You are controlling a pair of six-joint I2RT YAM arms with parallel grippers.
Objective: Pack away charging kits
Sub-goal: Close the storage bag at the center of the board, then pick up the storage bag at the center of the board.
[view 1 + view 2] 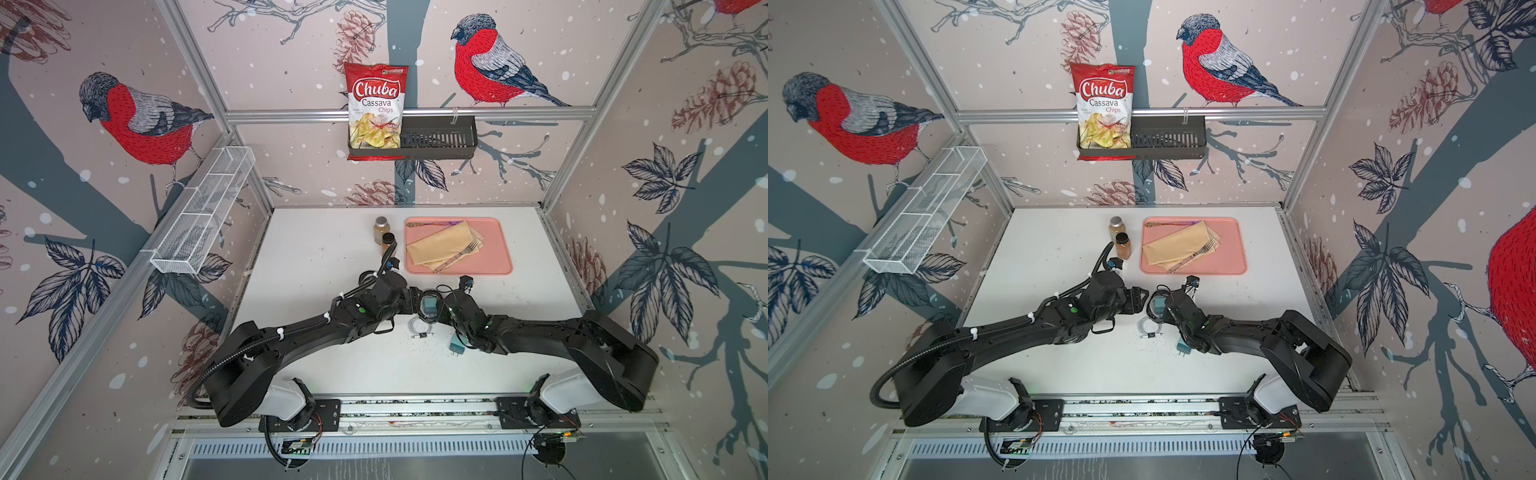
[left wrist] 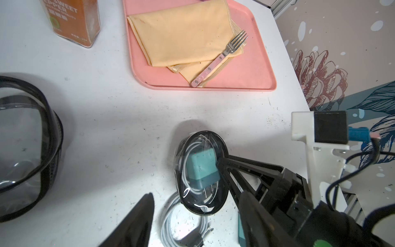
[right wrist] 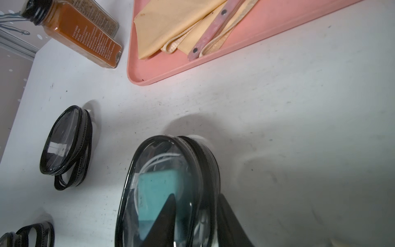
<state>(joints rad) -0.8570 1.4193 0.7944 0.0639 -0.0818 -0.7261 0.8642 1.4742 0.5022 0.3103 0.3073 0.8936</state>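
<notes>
We are reading "Chuba Cassava Chips" on the bag (image 1: pixel 376 110), legible in both top views. We are making out "SWEET" and, partly cropped, "…EPPER" on the jar (image 2: pixel 73 23); we are finding its smaller print illegible.

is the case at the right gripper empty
No, the case holds a teal charger and a white cable.

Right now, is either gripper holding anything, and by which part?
The right gripper pinches the oval clear case holding a teal charger, by its black rim. The left gripper is open and empty.
</notes>
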